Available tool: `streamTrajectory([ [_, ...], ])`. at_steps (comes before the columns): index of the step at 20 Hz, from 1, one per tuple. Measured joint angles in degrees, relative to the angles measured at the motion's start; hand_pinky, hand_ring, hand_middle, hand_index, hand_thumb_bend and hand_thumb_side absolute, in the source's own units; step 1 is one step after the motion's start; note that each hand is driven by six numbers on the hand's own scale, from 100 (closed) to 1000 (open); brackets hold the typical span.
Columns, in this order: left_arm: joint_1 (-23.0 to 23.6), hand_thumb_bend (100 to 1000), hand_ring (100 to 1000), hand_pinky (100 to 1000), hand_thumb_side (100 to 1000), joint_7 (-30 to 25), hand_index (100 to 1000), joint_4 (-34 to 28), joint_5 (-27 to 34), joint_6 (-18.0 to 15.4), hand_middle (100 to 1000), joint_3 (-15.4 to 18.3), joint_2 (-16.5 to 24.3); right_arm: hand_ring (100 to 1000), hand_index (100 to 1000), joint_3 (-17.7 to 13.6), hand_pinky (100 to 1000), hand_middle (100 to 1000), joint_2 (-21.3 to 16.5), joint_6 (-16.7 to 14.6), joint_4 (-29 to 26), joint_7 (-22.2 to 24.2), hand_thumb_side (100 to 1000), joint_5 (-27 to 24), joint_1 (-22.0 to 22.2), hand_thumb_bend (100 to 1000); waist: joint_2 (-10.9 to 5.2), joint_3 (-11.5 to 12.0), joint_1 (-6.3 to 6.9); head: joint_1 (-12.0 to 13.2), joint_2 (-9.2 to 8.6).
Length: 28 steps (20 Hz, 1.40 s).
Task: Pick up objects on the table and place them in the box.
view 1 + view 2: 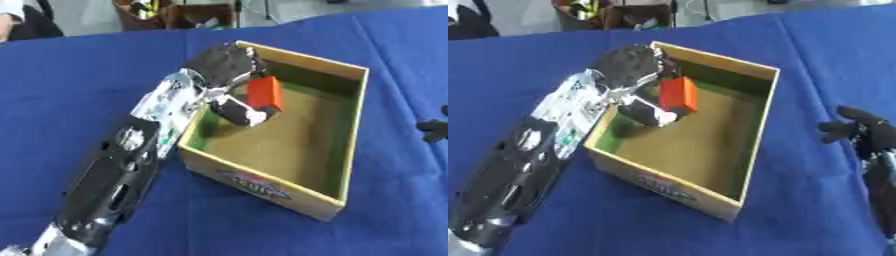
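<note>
Fingers (238, 111) of the left hand (223, 65) curl round an orange block (264, 93) held inside the otherwise empty box (346, 145), release pending, while the right hand (868, 131) idles open above the blue surface (79, 80).

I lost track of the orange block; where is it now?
The orange block is pinched in the left hand, over the box near its far-left wall.
</note>
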Motion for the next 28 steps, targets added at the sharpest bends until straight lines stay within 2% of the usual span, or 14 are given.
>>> streamTrajectory([
  [2,0.0,253,644,423,701,-0.9,946,-0.1,0.0,-0.5,758,0.0,0.0,765,840,0.0,966,531,0.0,0.0,0.0,0.0,1000,0.0,0.0,100,-0.12,0.0,-0.03,0.0,0.00],
  [3,0.0,317,697,468,755,-1.3,988,-0.3,0.0,-0.7,808,0.0,0.0,765,840,0.0,967,530,0.0,0.0,0.0,0.0,1000,0.0,0.0,100,-0.16,0.0,-0.05,0.0,-0.01],
  [5,0.1,411,767,549,843,-1.6,1000,-0.8,0.0,-0.9,875,0.0,0.0,765,840,0.0,967,530,0.0,0.0,0.0,0.0,1000,0.0,0.1,100,-0.16,0.2,-0.07,-0.1,-0.01],
  [7,0.5,451,820,623,876,-1.4,1000,-1.8,-0.1,-0.7,918,0.0,0.0,764,840,0.0,966,528,0.0,0.1,0.0,0.0,1000,0.0,0.3,100,-0.17,0.4,-0.11,-0.2,-0.01],
  [12,1.0,489,809,610,874,2.2,1000,-6.1,-1.4,1.9,885,0.7,0.5,761,839,0.0,966,528,0.0,0.0,0.0,-0.3,1000,-0.5,0.3,100,-0.21,0.7,-0.18,-0.5,-0.01],
  [16,0.6,477,798,595,864,5.4,1000,-10.3,-1.5,4.5,866,1.6,1.6,761,838,0.0,966,527,0.0,-0.2,0.0,-1.4,1000,-1.2,0.3,100,-0.29,0.7,-0.18,-0.5,-0.01],
  [27,1.6,402,750,542,801,8.7,933,-19.0,-1.2,9.8,799,4.1,3.2,763,838,0.0,969,525,0.0,0.1,0.0,-1.6,1000,-1.2,0.7,100,-0.31,1.5,-0.56,-1.1,-0.01],
  [28,1.9,345,726,521,784,8.8,911,-19.7,-1.2,10.2,771,4.4,3.4,763,838,0.0,969,525,0.0,0.1,0.0,-1.6,1000,-1.1,0.7,100,-0.31,1.5,-0.60,-1.1,-0.01],
])
